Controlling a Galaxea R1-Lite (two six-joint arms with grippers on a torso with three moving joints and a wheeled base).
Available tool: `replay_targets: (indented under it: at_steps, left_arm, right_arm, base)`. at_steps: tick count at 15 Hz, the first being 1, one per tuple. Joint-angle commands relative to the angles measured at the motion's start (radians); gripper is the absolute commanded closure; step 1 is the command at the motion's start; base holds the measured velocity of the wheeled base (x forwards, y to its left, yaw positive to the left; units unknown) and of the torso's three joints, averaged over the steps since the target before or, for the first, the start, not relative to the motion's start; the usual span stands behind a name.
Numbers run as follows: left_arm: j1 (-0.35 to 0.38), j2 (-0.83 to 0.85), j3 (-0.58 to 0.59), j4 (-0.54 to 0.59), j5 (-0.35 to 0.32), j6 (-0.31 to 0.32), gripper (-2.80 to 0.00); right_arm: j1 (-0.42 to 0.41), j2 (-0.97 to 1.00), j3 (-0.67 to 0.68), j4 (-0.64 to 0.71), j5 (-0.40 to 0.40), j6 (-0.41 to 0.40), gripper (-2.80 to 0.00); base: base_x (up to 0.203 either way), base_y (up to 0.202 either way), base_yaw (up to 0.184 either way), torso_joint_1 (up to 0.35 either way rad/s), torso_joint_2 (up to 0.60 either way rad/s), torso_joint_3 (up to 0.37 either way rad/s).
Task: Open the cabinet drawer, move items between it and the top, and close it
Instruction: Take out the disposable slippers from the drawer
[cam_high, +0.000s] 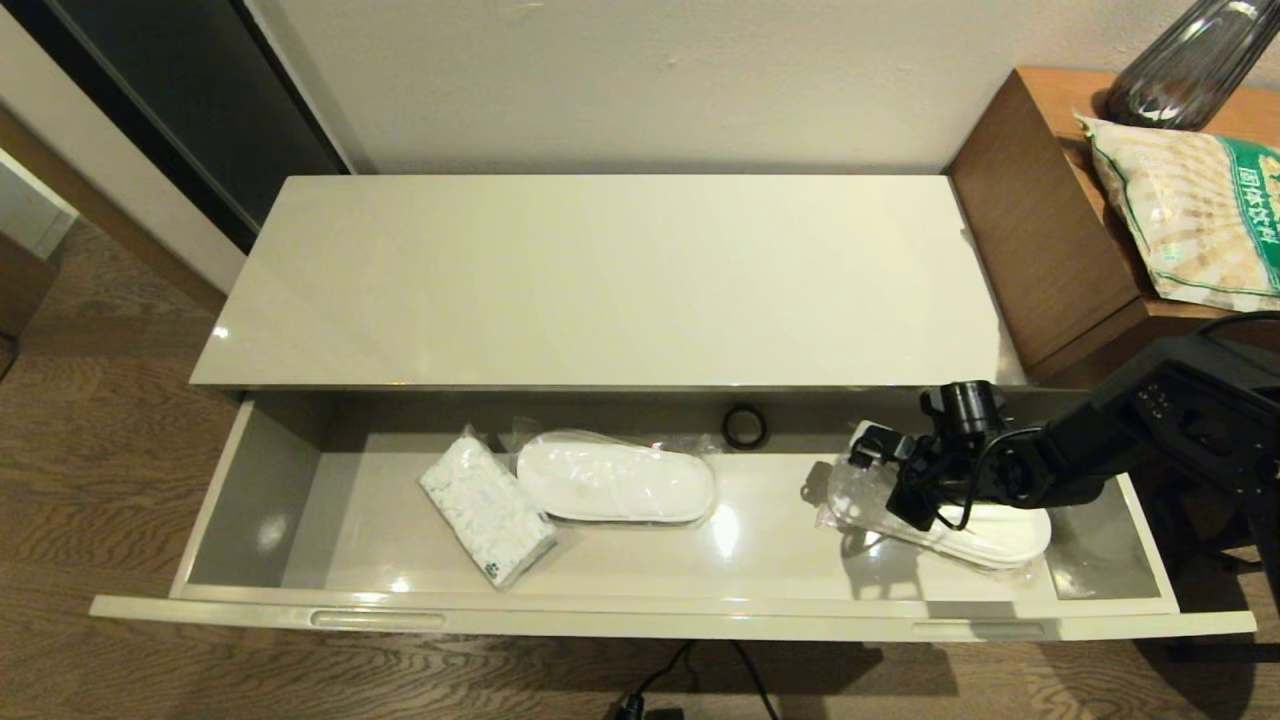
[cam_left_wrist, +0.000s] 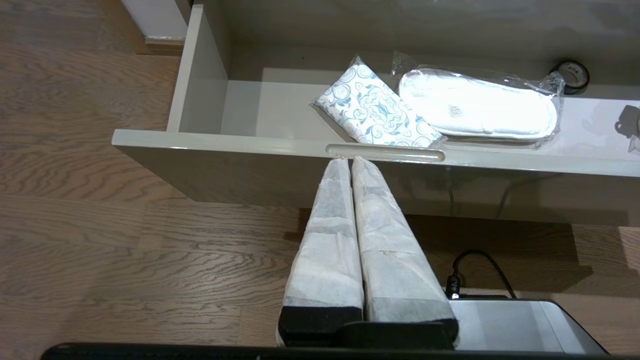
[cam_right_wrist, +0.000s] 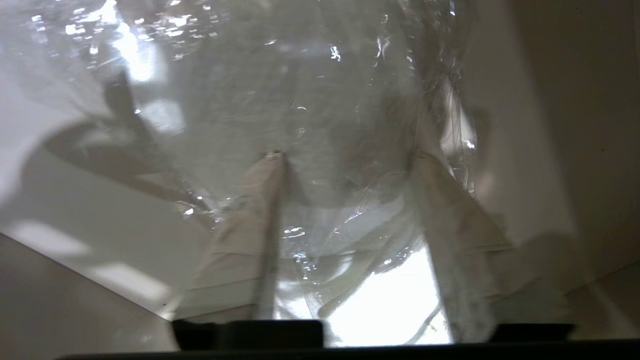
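Note:
The cabinet drawer (cam_high: 640, 620) stands pulled out below the bare top (cam_high: 600, 280). Two wrapped slipper pairs lie in it. One pair (cam_high: 615, 480) (cam_left_wrist: 475, 107) is in the middle. The other pair (cam_high: 990, 535) (cam_right_wrist: 345, 100) is at the right end, under my right arm. My right gripper (cam_high: 858, 478) (cam_right_wrist: 348, 157) is down on that pair's left end, with its fingers (cam_right_wrist: 272, 165) open over the crinkly wrapping. My left gripper (cam_left_wrist: 350, 159) is shut and empty, low in front of the drawer's left handle slot (cam_left_wrist: 385, 152).
A patterned tissue pack (cam_high: 487, 510) lies left of the middle pair. A black tape roll (cam_high: 745, 427) sits at the drawer's back wall. At the right stands a brown side table (cam_high: 1030, 220) with a snack bag (cam_high: 1190, 200) and a dark glass vessel (cam_high: 1190, 60).

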Motion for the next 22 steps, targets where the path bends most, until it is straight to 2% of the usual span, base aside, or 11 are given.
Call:
replay_targets:
  at_steps: [1, 12, 22]
  left_arm:
    - [0.000, 0.001, 0.000, 0.000, 0.001, 0.000, 0.00]
    - [0.000, 0.001, 0.000, 0.000, 0.001, -0.002, 0.00]
    - [0.000, 0.001, 0.000, 0.000, 0.001, -0.001, 0.00]
  right_arm:
    - [-0.002, -0.042, 0.019, -0.002, -0.003, -0.003, 0.00]
    - [-0.007, -0.233, 0.046, 0.128, -0.011, 0.016, 0.00]
    - [-0.006, -0.387, 0.125, 0.137, -0.054, 0.028, 0.00]
  base:
    - [0.000, 0.000, 0.000, 0.000, 0.00, 0.000]
    - [0.000, 0.000, 0.000, 0.000, 0.00, 0.000]
    - [0.000, 0.000, 0.000, 0.000, 0.00, 0.000]
